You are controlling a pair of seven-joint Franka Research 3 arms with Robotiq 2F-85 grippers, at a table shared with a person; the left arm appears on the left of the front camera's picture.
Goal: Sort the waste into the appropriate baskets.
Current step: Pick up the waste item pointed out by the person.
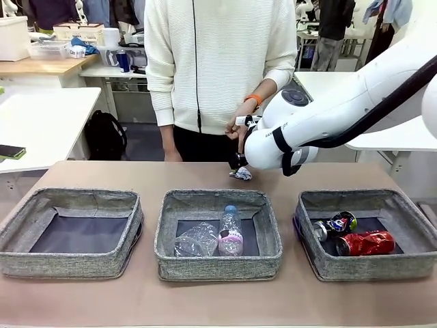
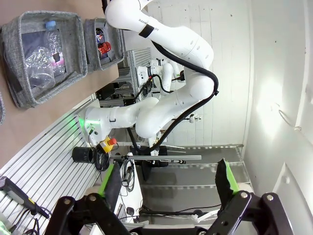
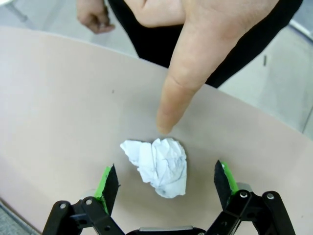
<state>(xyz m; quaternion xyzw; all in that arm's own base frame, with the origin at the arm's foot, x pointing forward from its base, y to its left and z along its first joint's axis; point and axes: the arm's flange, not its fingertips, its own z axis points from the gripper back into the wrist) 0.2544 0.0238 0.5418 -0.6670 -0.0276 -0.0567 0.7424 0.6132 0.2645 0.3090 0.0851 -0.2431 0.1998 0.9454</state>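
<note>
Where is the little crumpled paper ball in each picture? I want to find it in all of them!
Front view: the paper wad lies on the table behind the middle basket, just under the right arm's wrist.
Left wrist view: the paper wad is not in it.
Right wrist view: the paper wad lies bottom centre, between the open right gripper fingers.
Shared landmark: the person's hand pointing at it.

The tan table point(image 1: 205, 301) carries three grey baskets in a row: left basket point(image 1: 20, 256), middle basket point(image 1: 167, 263), right basket point(image 1: 410, 270). A small white paper wad point(image 3: 159, 166) lies on the tabletop between the right gripper's spread jaws, nearer the left jaw.
</note>
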